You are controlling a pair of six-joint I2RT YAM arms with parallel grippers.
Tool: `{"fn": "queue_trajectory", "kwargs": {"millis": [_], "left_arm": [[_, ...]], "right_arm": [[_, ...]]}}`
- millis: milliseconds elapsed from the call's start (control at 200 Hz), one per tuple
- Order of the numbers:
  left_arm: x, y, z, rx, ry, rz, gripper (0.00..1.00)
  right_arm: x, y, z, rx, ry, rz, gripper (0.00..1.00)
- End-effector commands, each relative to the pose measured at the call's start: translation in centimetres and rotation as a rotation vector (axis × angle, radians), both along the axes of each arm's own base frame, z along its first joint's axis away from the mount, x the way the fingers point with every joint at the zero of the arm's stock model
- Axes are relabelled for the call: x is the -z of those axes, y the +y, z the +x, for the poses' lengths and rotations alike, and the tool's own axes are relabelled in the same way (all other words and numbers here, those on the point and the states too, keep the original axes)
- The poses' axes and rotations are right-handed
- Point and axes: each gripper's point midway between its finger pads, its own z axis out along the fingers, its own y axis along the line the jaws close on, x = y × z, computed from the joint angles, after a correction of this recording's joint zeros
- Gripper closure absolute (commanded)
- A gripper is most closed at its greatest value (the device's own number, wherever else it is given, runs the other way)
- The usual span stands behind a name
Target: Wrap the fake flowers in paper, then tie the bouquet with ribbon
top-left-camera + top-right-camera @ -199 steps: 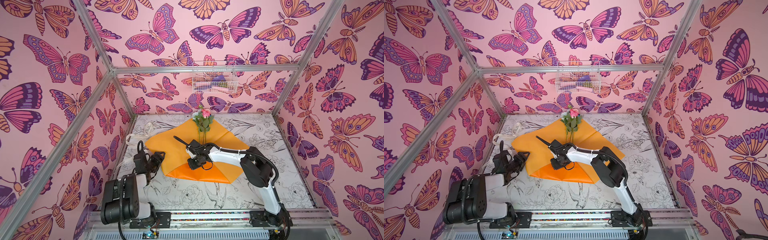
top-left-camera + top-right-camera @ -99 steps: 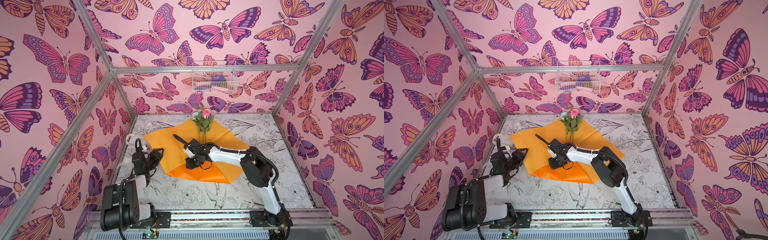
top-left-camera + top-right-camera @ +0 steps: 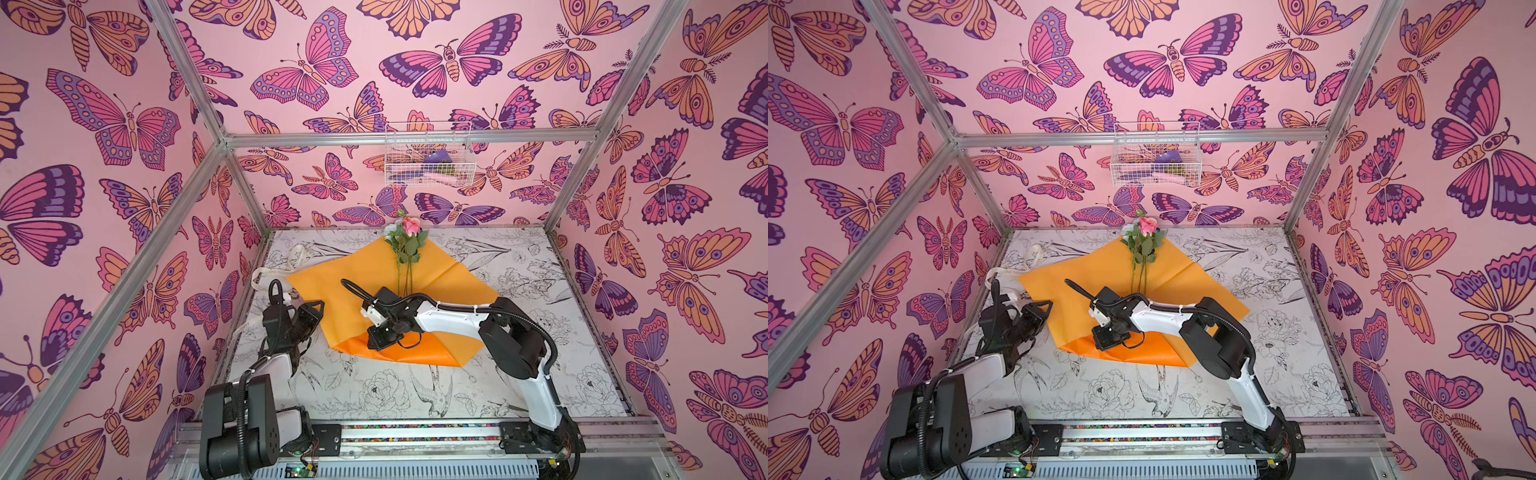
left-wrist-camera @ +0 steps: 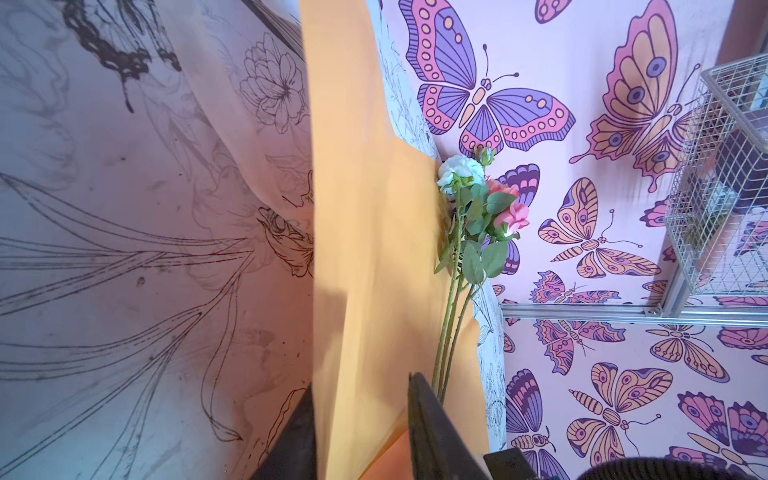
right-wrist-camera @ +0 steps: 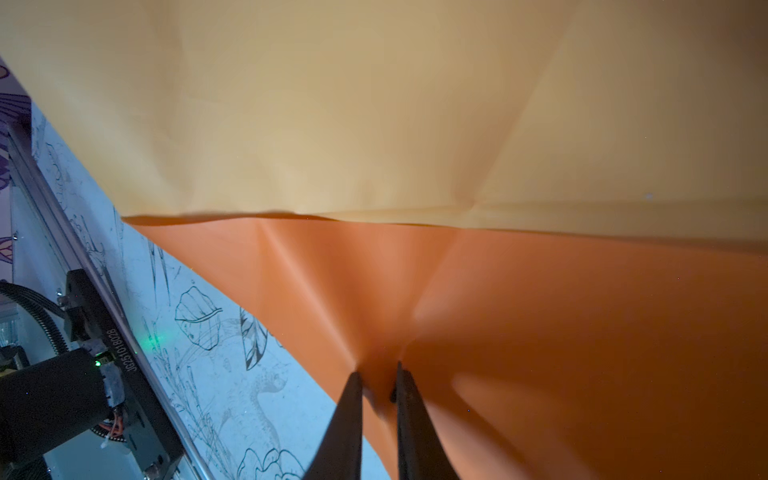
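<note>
Raised left gripper (image 4: 360, 380) slightly at left edge of orange paper (image 3: 357, 286), jaws part-open and closing. Clamps lower fold with right gripper (image 5: 377, 369); leaves bouquet (image 3: 407, 245) upper centre, stems aimed at that nearer gripper.

The right end effector (image 5: 377, 370) pinches a puckered fold of the orange paper sheet (image 5: 540, 332); its paler face spreads beyond, the flower-printed surface (image 5: 216, 374) alongside.

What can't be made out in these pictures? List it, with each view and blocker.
Ends of the flower stems: both top views, behind the right arm.
Ribbon lettering: top views, too small.
Wire basket contents: top views, small, behind mesh.
Right wrist view: the orange sheet, pinched by the right pincer, hides the flowers.
</note>
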Motion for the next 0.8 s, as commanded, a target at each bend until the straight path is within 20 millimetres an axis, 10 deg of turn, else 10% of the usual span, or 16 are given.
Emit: {"fn": "queue_trajectory", "kwargs": {"millis": [0, 476, 796], "left_arm": [[0.5, 0.0, -0.3, 0.005, 0.008, 0.006, 0.71], [-0.3, -0.2, -0.5, 0.006, -0.009, -0.014, 0.76], [-1.9, -1.6, 0.0, 0.026, -0.039, -0.042, 0.82]], "right_arm": [[-1.0, 0.6, -0.6, -0.014, 0.004, 0.033, 0.83], [1.0, -1.1, 2.6, -0.012, -0.171, -0.157, 0.84], [1.2, -0.3, 0.5, -0.128, -0.274, -0.219, 0.81]]}}
